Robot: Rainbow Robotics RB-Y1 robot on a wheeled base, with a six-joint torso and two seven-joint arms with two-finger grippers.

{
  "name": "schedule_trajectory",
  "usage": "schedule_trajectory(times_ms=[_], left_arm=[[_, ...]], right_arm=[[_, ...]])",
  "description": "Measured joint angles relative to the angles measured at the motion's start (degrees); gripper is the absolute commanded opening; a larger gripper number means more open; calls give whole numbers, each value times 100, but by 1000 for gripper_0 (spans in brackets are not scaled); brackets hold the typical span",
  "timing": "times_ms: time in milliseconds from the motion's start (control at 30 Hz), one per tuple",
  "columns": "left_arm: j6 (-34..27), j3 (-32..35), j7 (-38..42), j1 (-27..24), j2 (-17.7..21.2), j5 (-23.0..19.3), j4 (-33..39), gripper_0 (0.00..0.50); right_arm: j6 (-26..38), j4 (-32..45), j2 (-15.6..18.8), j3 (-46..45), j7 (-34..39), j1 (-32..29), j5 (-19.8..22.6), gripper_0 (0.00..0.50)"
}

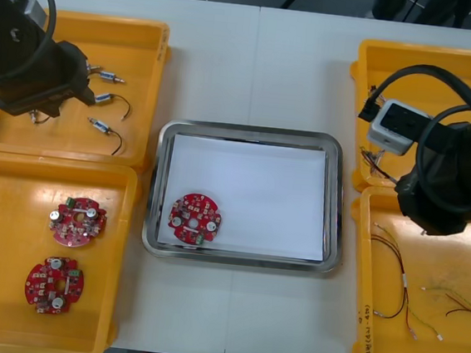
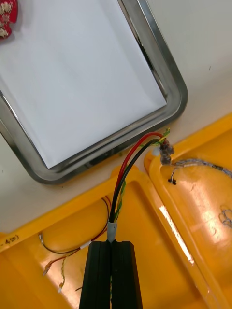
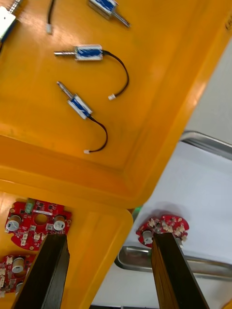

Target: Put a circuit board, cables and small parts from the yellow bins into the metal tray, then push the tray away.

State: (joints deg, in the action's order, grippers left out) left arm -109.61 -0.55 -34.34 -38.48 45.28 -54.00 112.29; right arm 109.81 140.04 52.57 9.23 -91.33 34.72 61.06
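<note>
Left gripper fingers spread, arm at left; right gripper clamped on cable

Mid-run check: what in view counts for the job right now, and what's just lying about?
In play: metal tray; circuit board inside it; red, black and yellow cable in the shut right gripper; small metal parts near the open left gripper.
Lying about: two spare boards, near left bin; loose cables, near right bin.

The left arm and right arm are fat and black, with thick black cables looping over them. The right one wears a small grey box (with dark slots).
</note>
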Motion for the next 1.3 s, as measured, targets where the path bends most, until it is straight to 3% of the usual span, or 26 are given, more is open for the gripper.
schedule_trajectory(times_ms=[233, 433, 567, 933, 1300], left_arm=[[0, 276, -248, 1, 65, 399, -599, 500], [3, 457, -1383, 2, 102, 691, -1095, 500], [77, 577, -1979, 2, 104, 842, -1353, 500], [420, 920, -2052, 2, 104, 1154, -1760, 500], [1024, 920, -2103, -3, 104, 1385, -2269, 500]], right_arm=[[1, -150, -598, 869, 0, 602, -605, 0], [2, -495, -1156, 1540, 0, 880, -875, 0], [2, -814, -1355, 1918, 0, 948, -1006, 0], [2, -1649, -1550, 2668, -1, 1197, -1227, 0], [-169, -2391, -2231, 2690, -6, 1272, -1691, 0]])
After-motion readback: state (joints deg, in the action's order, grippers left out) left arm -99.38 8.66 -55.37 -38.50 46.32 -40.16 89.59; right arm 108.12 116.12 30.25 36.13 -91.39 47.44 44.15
